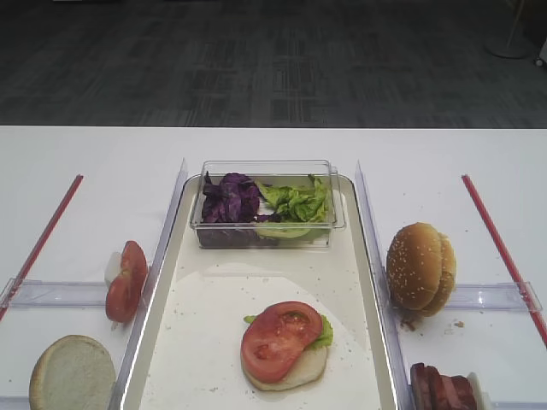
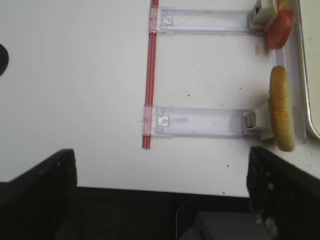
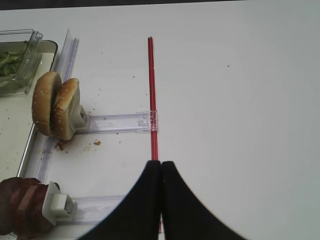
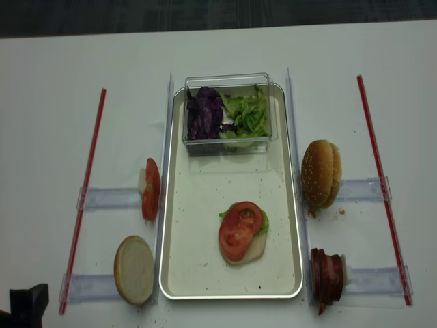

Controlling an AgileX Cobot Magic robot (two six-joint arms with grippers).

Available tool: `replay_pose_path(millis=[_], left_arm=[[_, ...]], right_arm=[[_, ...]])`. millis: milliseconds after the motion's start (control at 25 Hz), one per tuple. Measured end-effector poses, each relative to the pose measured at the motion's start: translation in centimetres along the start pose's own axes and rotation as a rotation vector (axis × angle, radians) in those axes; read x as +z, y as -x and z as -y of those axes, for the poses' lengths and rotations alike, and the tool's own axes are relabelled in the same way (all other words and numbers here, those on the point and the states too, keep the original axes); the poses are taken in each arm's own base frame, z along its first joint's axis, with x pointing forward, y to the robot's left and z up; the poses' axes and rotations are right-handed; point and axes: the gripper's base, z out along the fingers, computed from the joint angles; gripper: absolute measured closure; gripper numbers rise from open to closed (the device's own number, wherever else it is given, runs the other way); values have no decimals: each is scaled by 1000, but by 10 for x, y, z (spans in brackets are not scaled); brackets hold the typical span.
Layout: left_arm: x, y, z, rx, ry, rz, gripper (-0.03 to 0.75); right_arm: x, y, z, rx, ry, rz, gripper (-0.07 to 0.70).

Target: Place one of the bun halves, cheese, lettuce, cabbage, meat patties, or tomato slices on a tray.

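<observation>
The tray (image 4: 179,205) lies mid-table. On it a tomato slice (image 4: 240,229) tops lettuce and a pale bun half. Left of it stand tomato slices (image 4: 150,189) on edge and a pale bun half (image 4: 134,269). Sesame bun halves (image 4: 319,173) and meat patties (image 4: 326,275) stand to the right. Cabbage (image 4: 205,113) and lettuce (image 4: 247,115) fill a tub. Cheese is out of view. My left gripper (image 2: 162,195) hangs open and empty over the table's front edge, left of the bun half (image 2: 281,107). My right gripper (image 3: 161,165) is shut and empty, right of the patties (image 3: 22,207).
A clear plastic tub (image 1: 267,167) stands at the tray's far end. Red strips (image 4: 85,198) (image 4: 381,184) run along both outer sides. Clear dividers (image 4: 113,198) (image 3: 117,121) with white holder blocks (image 3: 59,205) prop up the food. Crumbs lie near the sesame buns.
</observation>
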Motion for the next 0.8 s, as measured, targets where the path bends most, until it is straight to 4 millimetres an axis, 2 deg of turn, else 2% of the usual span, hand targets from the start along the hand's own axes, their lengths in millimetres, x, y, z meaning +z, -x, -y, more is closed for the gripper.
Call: replay_pose_path(millis=[400, 800], left_arm=[[-16, -22, -3, -9, -20, 217, 83], [-25, -35, -5, -14, -29, 328, 83]], right_arm=[[0, 0, 0, 0, 0, 0, 595], [0, 0, 0, 0, 0, 0, 595]])
